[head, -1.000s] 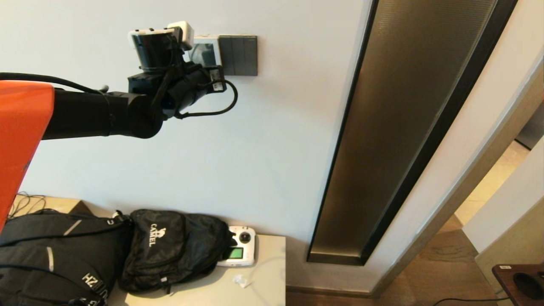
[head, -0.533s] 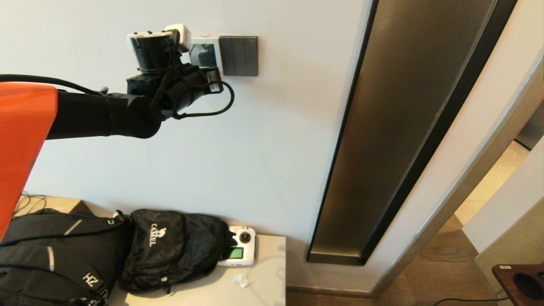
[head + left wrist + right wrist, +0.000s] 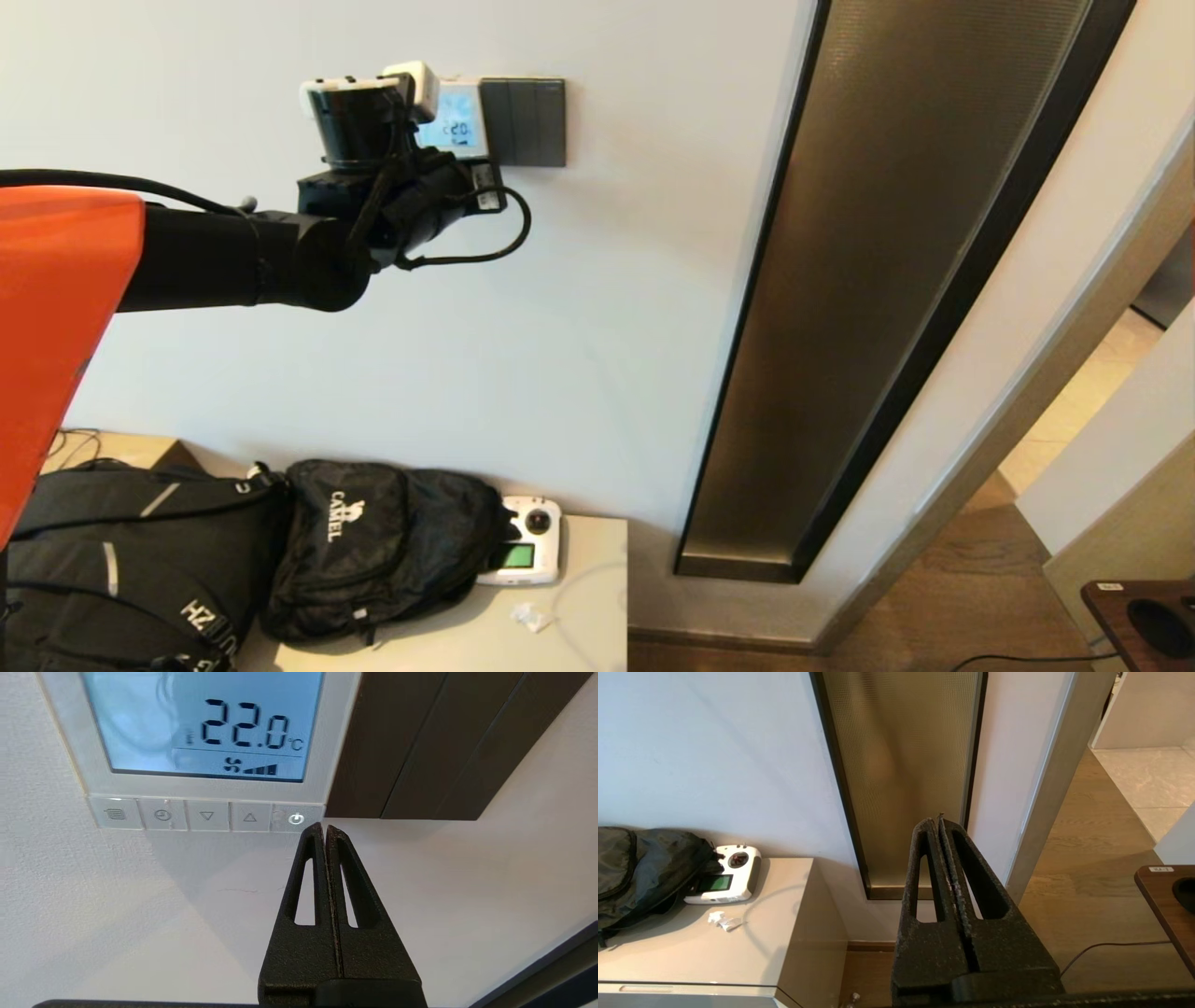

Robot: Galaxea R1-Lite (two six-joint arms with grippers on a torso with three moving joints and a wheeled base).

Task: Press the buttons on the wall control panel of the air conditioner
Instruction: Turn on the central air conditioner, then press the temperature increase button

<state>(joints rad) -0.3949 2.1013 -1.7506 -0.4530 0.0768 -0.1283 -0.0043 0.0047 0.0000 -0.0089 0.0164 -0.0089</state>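
evidently the left gripper has its two fingers pressed flat together with nothing between them, making one narrow tip for poking, and that tip sits just under the power button at the end of the buttons row nearest the dark grey switch plate, contact uncertain; the air conditioner's wall control panel is high on the wall, screen lit pale blue showing 22.0; the right gripper, likewise closed and empty, hangs idle low near the cabinet

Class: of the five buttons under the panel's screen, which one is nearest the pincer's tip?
The power button, last in the row beside the dark switch plate. The shut left pincer sits just below it.
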